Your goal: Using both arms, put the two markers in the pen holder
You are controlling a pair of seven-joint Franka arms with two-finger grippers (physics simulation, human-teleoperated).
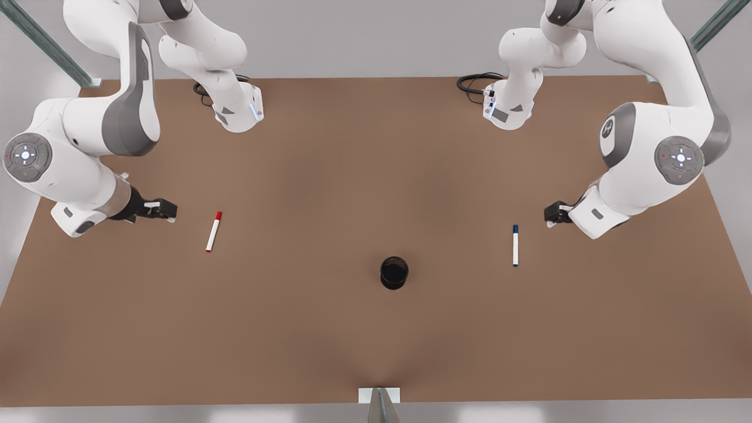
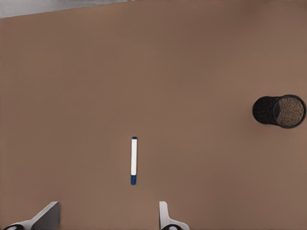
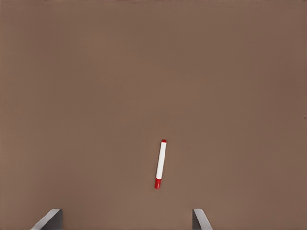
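The red-capped marker (image 1: 213, 231) (image 3: 160, 164) lies flat on the brown table (image 1: 329, 176) toward the front view's left. My right gripper (image 1: 167, 210) (image 3: 125, 218) hovers just left of it, open and holding nothing. Toward the front view's right, the blue-capped marker (image 1: 515, 245) (image 2: 134, 160) also lies flat. My left gripper (image 1: 552, 212) (image 2: 108, 216) hangs just right of it, fingers spread wide and nothing between them. The black mesh pen holder (image 1: 394, 272) (image 2: 279, 111) stands upright between the two markers, nearer the table's front edge.
Both arm bases (image 1: 238, 111) (image 1: 508, 108) stand at the table's back edge with black cables (image 1: 473, 82) beside them. A small white bracket (image 1: 379, 395) sits at the front edge. Bare brown tabletop surrounds the markers and the holder.
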